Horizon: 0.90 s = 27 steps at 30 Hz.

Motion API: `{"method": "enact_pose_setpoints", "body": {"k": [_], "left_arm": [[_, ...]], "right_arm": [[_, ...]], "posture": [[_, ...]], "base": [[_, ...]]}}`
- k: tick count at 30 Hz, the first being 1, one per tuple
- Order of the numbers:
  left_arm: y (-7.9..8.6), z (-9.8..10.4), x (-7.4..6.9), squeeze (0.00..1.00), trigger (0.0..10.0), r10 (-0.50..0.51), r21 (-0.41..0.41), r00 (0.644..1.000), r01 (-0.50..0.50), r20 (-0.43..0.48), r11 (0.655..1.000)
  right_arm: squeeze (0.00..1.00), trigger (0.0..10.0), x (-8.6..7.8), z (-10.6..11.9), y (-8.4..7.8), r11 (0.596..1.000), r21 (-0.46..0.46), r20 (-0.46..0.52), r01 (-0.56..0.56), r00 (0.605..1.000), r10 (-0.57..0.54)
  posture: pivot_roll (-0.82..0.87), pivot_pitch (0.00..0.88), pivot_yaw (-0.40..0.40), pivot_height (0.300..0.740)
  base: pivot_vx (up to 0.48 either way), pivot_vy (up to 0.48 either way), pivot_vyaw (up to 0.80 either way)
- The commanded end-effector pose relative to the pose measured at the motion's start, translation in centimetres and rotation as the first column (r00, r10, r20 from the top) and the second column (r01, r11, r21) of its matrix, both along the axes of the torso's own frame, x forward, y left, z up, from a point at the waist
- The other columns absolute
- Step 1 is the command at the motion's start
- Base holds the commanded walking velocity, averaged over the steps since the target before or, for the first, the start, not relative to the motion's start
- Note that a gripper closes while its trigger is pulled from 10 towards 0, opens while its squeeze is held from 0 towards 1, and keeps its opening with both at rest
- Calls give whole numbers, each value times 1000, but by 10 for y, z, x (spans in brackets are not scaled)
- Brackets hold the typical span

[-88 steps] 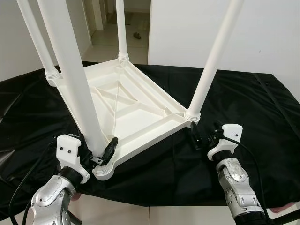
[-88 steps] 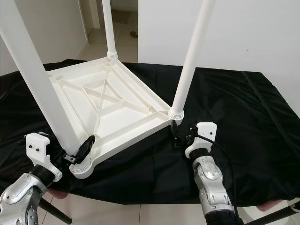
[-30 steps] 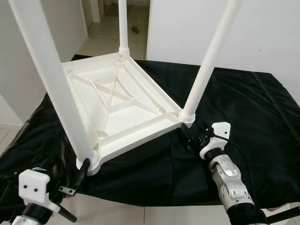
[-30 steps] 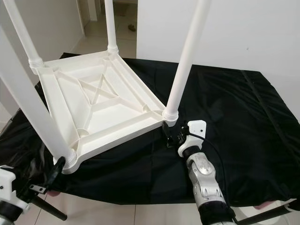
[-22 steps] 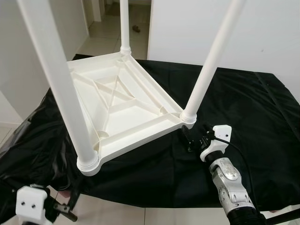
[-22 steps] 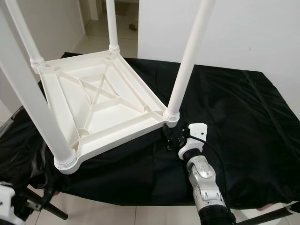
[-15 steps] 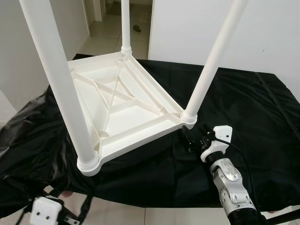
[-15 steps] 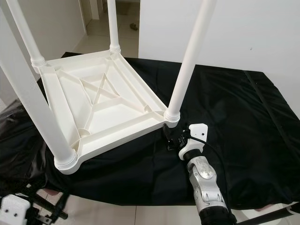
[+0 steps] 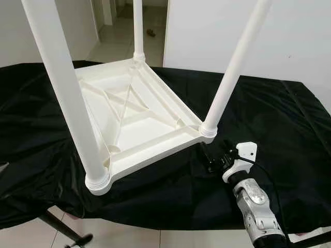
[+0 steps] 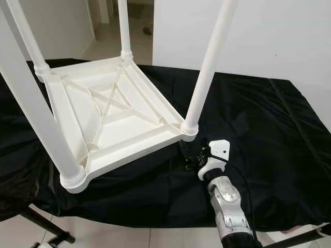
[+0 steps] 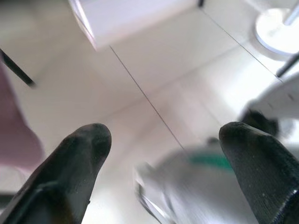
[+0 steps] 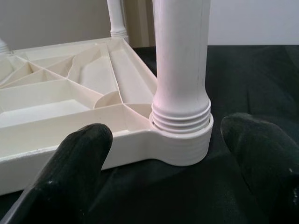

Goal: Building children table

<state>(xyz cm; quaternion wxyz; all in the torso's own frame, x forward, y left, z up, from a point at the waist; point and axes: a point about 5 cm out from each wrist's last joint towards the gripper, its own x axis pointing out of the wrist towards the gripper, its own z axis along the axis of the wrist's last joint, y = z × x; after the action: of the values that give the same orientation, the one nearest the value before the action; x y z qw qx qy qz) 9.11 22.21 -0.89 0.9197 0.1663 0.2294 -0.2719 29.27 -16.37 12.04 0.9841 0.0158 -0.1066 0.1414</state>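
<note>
A white plastic children's table [image 9: 132, 116] lies upside down on a surface covered in black cloth [image 9: 269, 129], its legs pointing up. The near right leg [image 9: 230, 72] is screwed into its corner socket [image 12: 181, 135]. My right gripper [image 9: 213, 159] sits on the cloth just in front of that corner, open, a short way back from the leg base and not touching it. The near left leg [image 9: 64, 93] stands in the front left corner. In the left wrist view my left gripper [image 11: 170, 154] is open over a pale tiled floor, holding nothing.
The black cloth hangs over the front edge, with a black stand leg [image 9: 64, 232] on the tiled floor below. A doorway [image 9: 116, 20] opens behind the table, and a white wall [image 9: 300, 41] runs along the back right.
My left arm dropped away from the near left table corner and went down out of the head views. The right gripper stayed by the near right leg. The camera shifted slightly.
</note>
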Motion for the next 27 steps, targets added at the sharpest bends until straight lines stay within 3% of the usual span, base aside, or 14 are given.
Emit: {"method": "enact_pose_setpoints", "body": {"k": [1,6,8,10,15,17,20,25,27], "left_arm": [[2,-8,-5,0,10000,88,39,996,-88,4,995],[7,-40,-6,0,10000,207,62,971,-201,-120,978],[7,-40,-6,0,10000,207,62,971,-201,-120,978],[11,-51,8,0,10000,320,52,936,-316,-146,947],[15,-55,16,0,10000,374,46,914,-372,-155,927],[25,-64,26,0,10000,467,97,861,-457,-199,884],[27,-69,29,0,10000,505,134,832,-487,-231,863],[29,-71,34,0,10000,527,163,813,-501,-249,850],[33,-68,50,0,10000,551,187,797,-518,-247,835]], "right_arm": [[0,10000,-2,-1,-5,1000,-17,2,11,1000,-11],[0,10000,-3,-2,-8,999,-20,7,36,999,-36],[0,10000,-3,-2,-8,999,-20,7,36,999,-36],[0,10000,-3,-4,-12,997,-14,3,74,997,-74],[0,10000,-4,-6,-15,995,-7,-1,101,995,-101],[0,10000,-7,-7,-15,995,5,6,102,995,-102],[0,10000,-9,-8,-15,994,6,9,110,994,-110],[0,10000,-10,-8,-17,992,7,14,126,992,-126],[0,10000,-12,-7,-19,987,19,27,162,986,-163]], "posture": [[173,70,-65,740],[162,69,-55,740],[162,69,-55,740],[145,68,-44,740],[136,65,-30,740],[121,65,-14,740],[112,64,-8,740],[97,65,10,740],[85,63,27,740]], "base": [[0,0,0],[0,0,0],[0,0,0],[0,0,0],[0,0,0],[0,0,0],[0,0,0],[0,0,0],[0,0,0]]}}
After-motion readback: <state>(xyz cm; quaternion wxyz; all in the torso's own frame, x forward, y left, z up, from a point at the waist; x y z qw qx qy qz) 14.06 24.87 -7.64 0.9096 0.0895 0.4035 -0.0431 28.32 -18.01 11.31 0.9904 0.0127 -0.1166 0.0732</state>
